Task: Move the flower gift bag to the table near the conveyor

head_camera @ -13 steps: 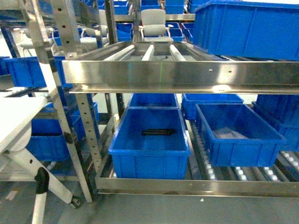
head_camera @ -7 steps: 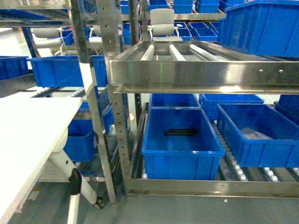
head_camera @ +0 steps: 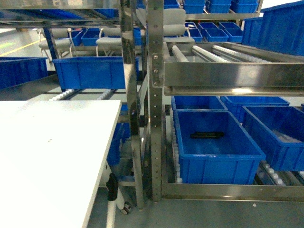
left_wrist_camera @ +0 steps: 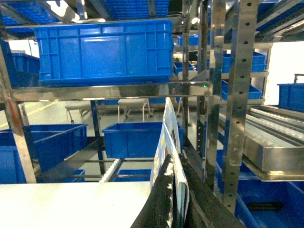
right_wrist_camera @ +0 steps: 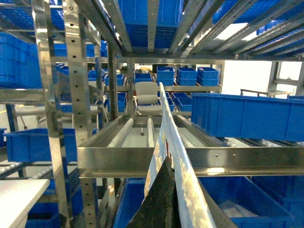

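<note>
While the white table (left_wrist_camera: 71, 204) lies below and to the left of it, the left gripper (left_wrist_camera: 176, 199) is seen pinched on the flower gift bag (left_wrist_camera: 167, 137). Further right, the bag's other edge is clamped in the right gripper (right_wrist_camera: 164, 204), with the conveyor (right_wrist_camera: 142, 130) rollers lying beyond.

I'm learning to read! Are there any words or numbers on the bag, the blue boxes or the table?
None can be read.
Gift bag: only its edge shows, in the left gripper and the right gripper; the print is blurred.
Blue bins: no labels show.
Table: only tiny dark specks, no letters.
</note>
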Tool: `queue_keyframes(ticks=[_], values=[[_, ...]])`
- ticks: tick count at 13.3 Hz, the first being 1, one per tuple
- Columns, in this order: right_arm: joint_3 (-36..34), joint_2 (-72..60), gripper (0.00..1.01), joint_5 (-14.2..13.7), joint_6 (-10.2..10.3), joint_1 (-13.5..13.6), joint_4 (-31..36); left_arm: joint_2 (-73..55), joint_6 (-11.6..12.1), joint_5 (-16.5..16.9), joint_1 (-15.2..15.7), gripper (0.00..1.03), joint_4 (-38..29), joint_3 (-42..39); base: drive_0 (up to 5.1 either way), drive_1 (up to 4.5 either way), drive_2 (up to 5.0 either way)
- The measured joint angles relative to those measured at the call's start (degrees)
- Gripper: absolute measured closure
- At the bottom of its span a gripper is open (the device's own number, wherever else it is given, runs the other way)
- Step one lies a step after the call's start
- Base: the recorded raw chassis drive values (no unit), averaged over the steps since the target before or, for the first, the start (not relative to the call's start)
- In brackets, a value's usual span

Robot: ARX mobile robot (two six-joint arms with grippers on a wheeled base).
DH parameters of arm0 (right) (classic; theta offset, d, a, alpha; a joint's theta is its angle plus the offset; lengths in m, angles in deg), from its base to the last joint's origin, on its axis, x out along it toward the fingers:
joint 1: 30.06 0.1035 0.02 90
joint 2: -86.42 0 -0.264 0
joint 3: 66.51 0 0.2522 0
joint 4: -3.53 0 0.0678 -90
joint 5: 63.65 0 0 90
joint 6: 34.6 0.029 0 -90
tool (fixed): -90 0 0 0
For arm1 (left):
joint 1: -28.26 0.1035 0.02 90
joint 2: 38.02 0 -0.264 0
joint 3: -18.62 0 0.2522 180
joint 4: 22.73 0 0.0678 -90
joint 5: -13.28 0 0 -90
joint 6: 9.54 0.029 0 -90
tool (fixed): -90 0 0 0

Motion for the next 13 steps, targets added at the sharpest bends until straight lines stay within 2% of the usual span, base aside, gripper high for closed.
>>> queue_keyframes(ticks=[8, 13], values=[[0.0, 0.0, 0.99, 0.0, 0.0, 0.0, 0.0, 0.0, 0.0, 0.0, 0.0, 1.01, 0.0, 0.0, -4.9, 0.88, 3.6], [0.0, 0.0, 0.99, 0.0, 0.0, 0.0, 0.1, 0.0, 0.0, 0.0, 0.0, 1.01, 0.0, 0.0, -5.0, 2.43, 2.4]])
